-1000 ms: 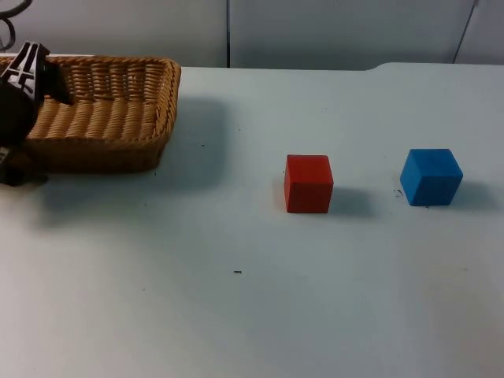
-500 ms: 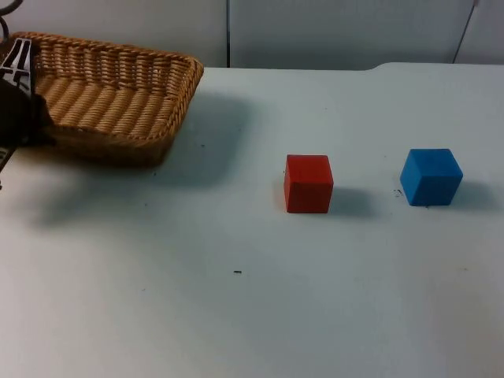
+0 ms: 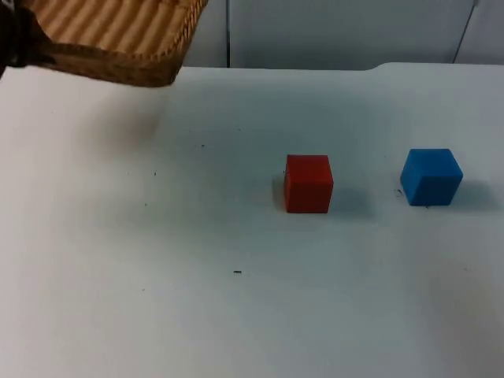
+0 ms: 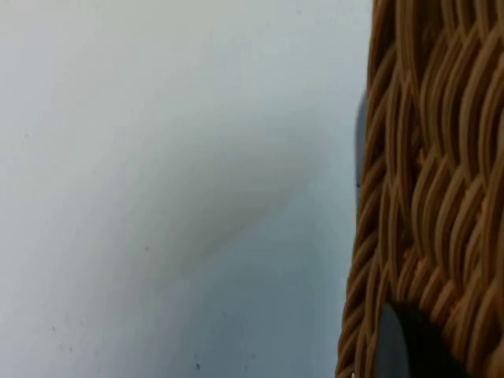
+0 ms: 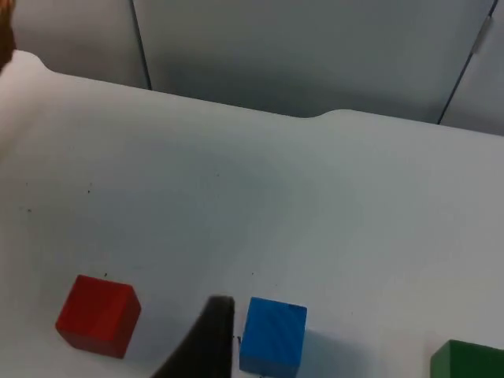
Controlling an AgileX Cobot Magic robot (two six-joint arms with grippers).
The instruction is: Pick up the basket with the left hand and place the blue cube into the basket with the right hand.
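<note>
With the left gripper [image 3: 12,43] clamping the lifted basket [image 3: 118,35] by its rim, the blue cube [image 5: 272,334] is sitting on the table just beyond the waiting right gripper [image 5: 206,339], whose opening I cannot tell.

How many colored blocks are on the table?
3: a red block mid-table, a blue block to its right, and a green block partly cut off beside the blue one; others may lie outside view.
</note>
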